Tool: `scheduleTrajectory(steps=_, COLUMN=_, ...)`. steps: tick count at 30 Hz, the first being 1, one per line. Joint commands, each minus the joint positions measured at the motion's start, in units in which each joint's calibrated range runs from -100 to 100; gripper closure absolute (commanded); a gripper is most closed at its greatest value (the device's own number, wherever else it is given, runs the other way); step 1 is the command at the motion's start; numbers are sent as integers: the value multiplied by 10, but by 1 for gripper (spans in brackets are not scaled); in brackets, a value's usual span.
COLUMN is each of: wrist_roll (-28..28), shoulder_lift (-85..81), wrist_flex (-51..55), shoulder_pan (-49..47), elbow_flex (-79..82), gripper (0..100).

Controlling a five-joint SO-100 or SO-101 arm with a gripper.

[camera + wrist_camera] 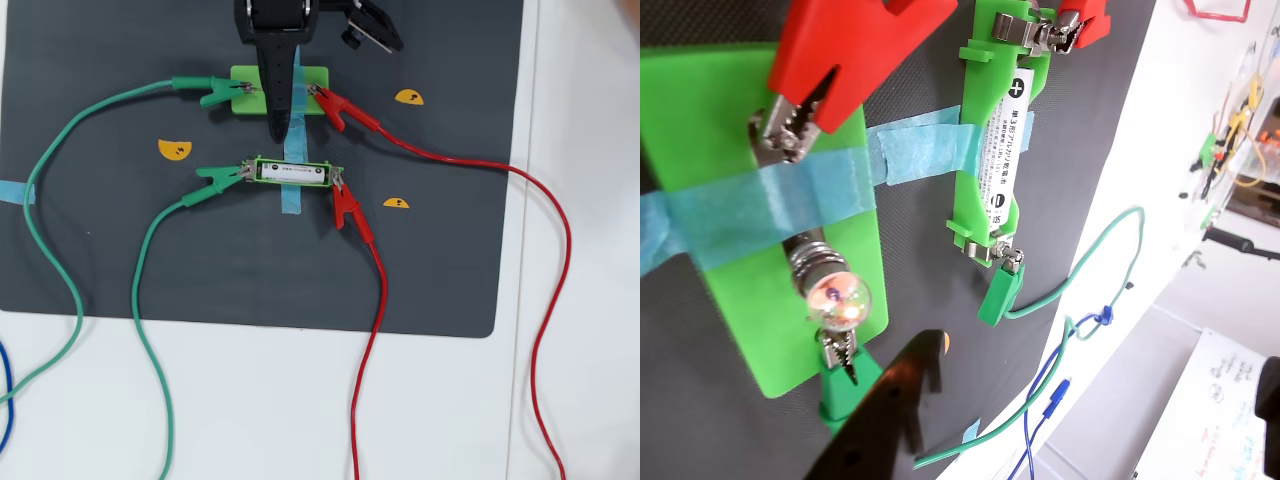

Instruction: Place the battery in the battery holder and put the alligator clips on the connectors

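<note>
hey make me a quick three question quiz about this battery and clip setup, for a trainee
1. True or false: the battery lies beside the battery holder, not in it.
2. In the overhead view, how many clips grip the green plate? A) none B) one C) two
3. Fill in: in the wrist view, the bulb glows ____.

Key
1. False: it sits in the frame, with a green clip and a red clip at the ends.
2. C
3. Faintly orange-pink
</note>
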Motion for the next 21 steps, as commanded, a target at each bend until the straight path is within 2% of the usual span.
scheduleTrajectory(steps=1, wrist_roll=-2, shoulder_lift=-7, wrist_flex=-9, shoulder_pan=5, elbow_flex=2, gripper=69)
scheduleTrajectory(steps=21, wrist_roll=-2, shoulder_lift=-7, wrist_flex=-9, shoulder_pan=4, elbow_flex=12, gripper=69)
